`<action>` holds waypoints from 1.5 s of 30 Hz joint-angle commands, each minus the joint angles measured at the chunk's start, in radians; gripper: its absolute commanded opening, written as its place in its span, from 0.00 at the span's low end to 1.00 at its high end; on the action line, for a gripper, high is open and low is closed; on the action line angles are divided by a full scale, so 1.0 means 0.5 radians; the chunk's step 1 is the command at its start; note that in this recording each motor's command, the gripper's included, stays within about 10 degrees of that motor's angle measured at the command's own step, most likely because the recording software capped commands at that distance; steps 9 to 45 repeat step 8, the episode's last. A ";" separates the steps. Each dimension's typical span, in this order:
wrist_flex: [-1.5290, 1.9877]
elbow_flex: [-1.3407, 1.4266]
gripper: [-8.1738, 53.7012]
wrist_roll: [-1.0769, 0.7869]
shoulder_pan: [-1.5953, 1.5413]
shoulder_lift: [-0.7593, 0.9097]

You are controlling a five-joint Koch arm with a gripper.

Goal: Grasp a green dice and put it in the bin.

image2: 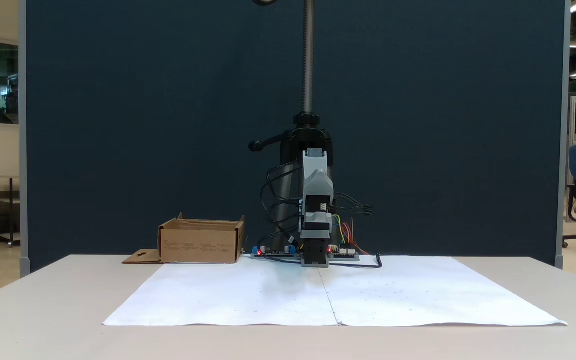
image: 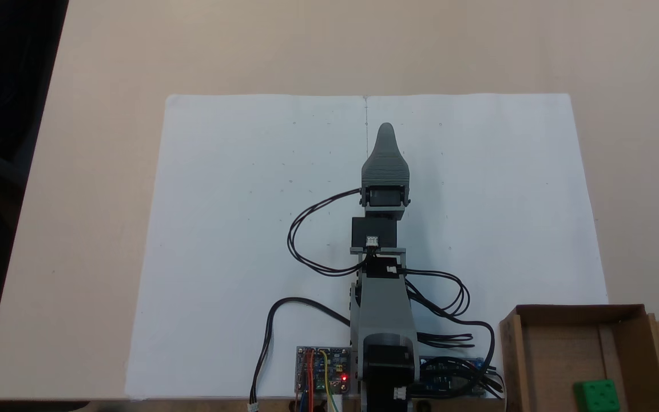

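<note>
dice: the green dice [image: 596,395] already lies inside the bin [image: 512,355], on its floor near the bottom edge of a fixed view.
gripper: the gripper [image: 386,130] points away from the base over the white paper [image: 238,229]; its jaws sit one behind the other, so I cannot tell whether it is open or closed, and nothing shows in it.
direction: the dice lies well apart from the gripper, back beside the arm's base and to the right in that view.
task: judged done.
in the way: black cables [image: 449,297] loop between base and bin.
counter: the counter [image: 106,68] is beige.
</note>
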 commanded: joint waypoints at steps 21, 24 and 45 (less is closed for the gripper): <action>-0.270 0.150 0.85 -0.086 -0.003 0.215; -0.270 0.150 0.85 -0.086 -0.003 0.215; -0.270 0.150 0.85 -0.086 -0.003 0.215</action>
